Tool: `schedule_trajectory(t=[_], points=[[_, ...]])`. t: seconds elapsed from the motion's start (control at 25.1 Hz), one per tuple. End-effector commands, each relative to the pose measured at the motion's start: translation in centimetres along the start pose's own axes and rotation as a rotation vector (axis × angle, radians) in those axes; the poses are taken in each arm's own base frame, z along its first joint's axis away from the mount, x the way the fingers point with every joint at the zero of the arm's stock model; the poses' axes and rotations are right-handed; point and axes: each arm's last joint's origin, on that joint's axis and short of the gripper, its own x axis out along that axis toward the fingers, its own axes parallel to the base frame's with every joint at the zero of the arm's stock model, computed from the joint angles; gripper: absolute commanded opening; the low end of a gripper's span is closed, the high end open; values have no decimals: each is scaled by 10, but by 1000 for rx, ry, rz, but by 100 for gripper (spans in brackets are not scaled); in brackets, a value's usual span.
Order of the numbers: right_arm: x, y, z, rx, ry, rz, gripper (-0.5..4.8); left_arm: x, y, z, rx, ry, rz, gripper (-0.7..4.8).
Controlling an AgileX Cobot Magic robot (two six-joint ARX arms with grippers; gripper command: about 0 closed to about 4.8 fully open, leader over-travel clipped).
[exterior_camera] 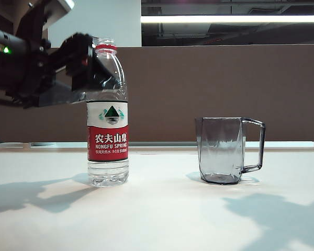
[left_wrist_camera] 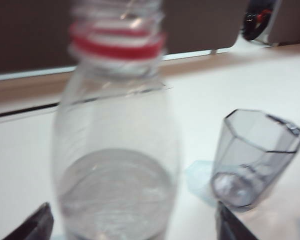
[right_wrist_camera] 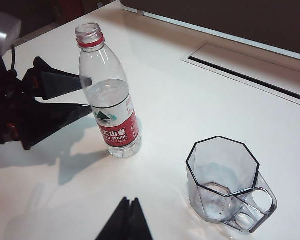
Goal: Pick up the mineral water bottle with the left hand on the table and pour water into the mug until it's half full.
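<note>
The mineral water bottle [exterior_camera: 108, 130] stands upright and uncapped on the table [exterior_camera: 162, 214], with a red neck ring and water to just above its label. My left gripper [exterior_camera: 97, 70] is open and just short of the bottle's upper body. In the left wrist view the bottle [left_wrist_camera: 117, 165] stands just beyond the gap of that gripper [left_wrist_camera: 132, 225], and both dark fingertips [left_wrist_camera: 37, 225] stand clear of its sides. The smoky faceted mug [exterior_camera: 222, 151] stands to the right of the bottle, handle turned away from it, and looks empty [right_wrist_camera: 222, 180]. My right gripper [right_wrist_camera: 127, 212] hovers shut above the table, short of both objects.
A brown partition [exterior_camera: 225, 89] runs behind the table. A long recessed slot [right_wrist_camera: 250, 65] lies in the tabletop beyond the mug. The left arm's body [right_wrist_camera: 15, 110] sits beside the bottle. Bare white surface separates bottle and mug.
</note>
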Motion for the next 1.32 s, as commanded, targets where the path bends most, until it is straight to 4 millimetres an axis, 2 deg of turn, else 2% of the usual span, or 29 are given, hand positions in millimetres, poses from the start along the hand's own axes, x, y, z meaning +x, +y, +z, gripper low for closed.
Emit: schedule_trajectory(t=[0.04, 0.44, 0.56, 0.96, 1.32], points=[[-2, 0, 4, -6, -27, 4, -9, 4, 1, -3, 4, -5, 1, 413], [-2, 0, 4, -6, -27, 4, -9, 18, 4, -16, 33, -30, 2, 418], [-2, 0, 4, -6, -27, 4, -9, 18, 8, -15, 33, -46, 20, 438], [-2, 0, 4, -6, -26, 4, -9, 20, 12, -11, 31, -64, 34, 439], [-2, 0, 4, -6, -26, 4, -8, 38, 14, -9, 22, -59, 33, 438]])
